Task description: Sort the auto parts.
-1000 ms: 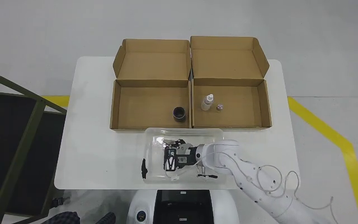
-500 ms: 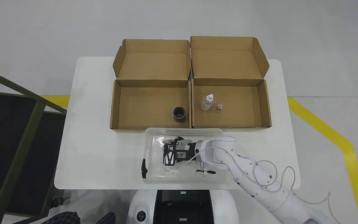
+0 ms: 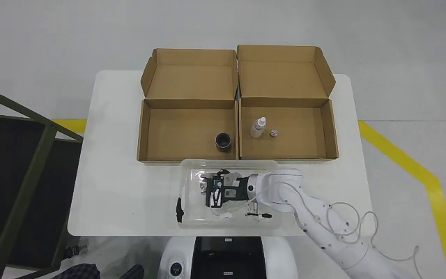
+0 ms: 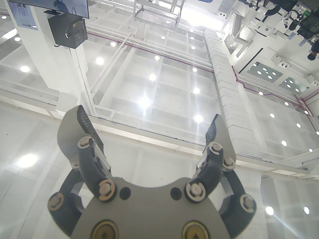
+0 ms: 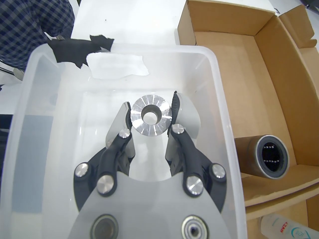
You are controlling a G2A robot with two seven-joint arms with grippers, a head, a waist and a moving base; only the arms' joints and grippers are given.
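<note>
A silver metal ring [image 5: 151, 118] with a round hole through its middle sits between the fingers [image 5: 184, 115] of the right gripper [image 5: 151, 111], which are clamped on its two sides. Ring and gripper are inside the clear plastic bin [image 5: 214, 60] at the near edge of the white tabletop [image 3: 111, 174]. I cannot tell whether the ring touches the bin floor.

A torn black scrap [image 5: 72, 49] and a white scrap [image 5: 117, 67] sit at the bin's left end wall.

Just beyond the bin stand two open cardboard boxes side by side. The left box [image 3: 181, 132] holds a dark cylindrical bearing [image 5: 271, 154]. The right box [image 3: 300, 132] holds a small white bottle [image 3: 258, 127] and a tiny pale part [image 3: 274, 132].

The left gripper [image 4: 147, 123] points up at the ceiling, fingers spread wide with nothing between them.
</note>
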